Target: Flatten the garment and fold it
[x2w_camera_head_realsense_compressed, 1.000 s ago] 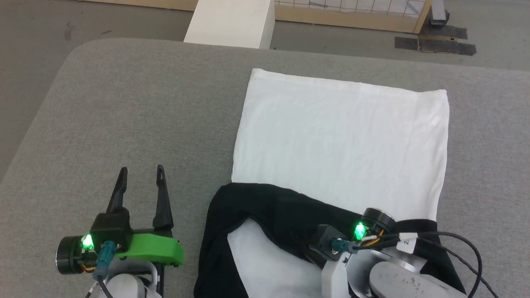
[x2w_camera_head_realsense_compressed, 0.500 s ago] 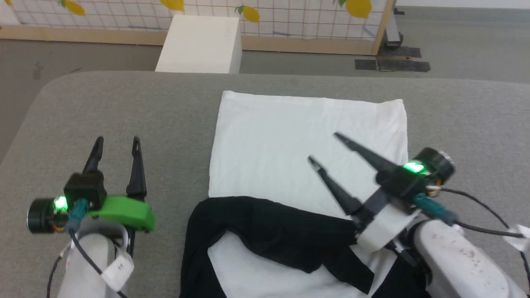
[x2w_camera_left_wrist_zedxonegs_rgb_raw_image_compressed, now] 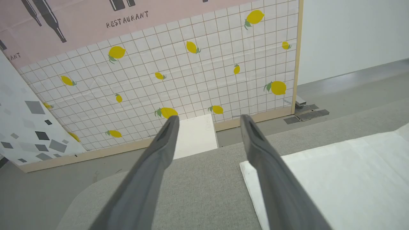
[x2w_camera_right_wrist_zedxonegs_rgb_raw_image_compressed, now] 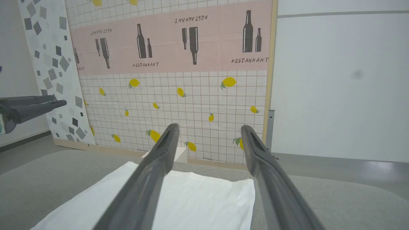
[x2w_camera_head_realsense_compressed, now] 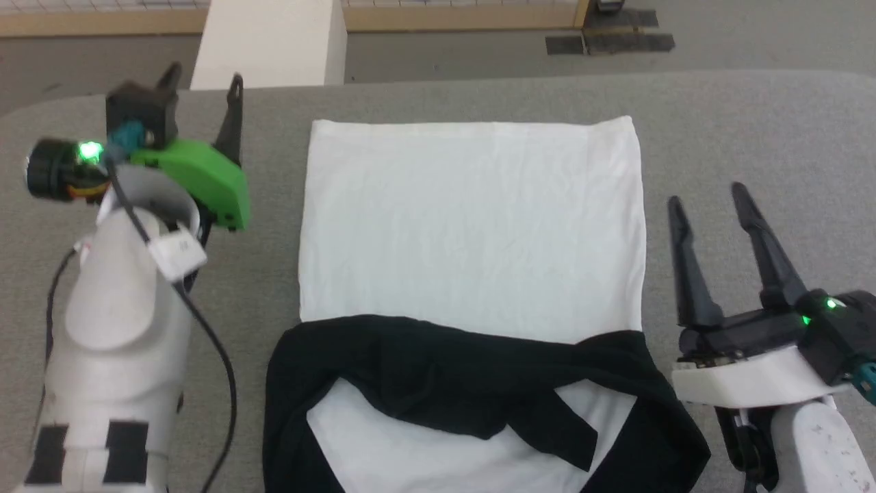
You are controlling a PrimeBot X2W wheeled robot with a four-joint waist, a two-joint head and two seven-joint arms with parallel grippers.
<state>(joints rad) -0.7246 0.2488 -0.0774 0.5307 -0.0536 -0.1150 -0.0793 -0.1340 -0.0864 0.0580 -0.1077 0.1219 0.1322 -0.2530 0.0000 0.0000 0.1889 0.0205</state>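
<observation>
The shirt [x2w_camera_head_realsense_compressed: 472, 226] lay flat on the grey table [x2w_camera_head_realsense_compressed: 753, 123], its white body spread square toward the far edge. Its black sleeves [x2w_camera_head_realsense_compressed: 445, 370] were folded across the near part, crossing over the white cloth. Out on the shirt's left, the left claw [x2w_camera_head_realsense_compressed: 204, 74] hung near the table's far corner, fingers spread apart and holding nothing. On the other side, the right claw [x2w_camera_head_realsense_compressed: 707, 195] sat just beside the shirt's right edge, fingers parted too, with nothing between them. Neither claw touched the cloth. Beyond the table a white block [x2w_camera_head_realsense_compressed: 270, 41] stood on the floor, and the left wrist view caught a tiled panel with lemons [x2w_camera_left_wrist_zedxonegs_rgb_raw_image_compressed: 191, 80] behind it.
</observation>
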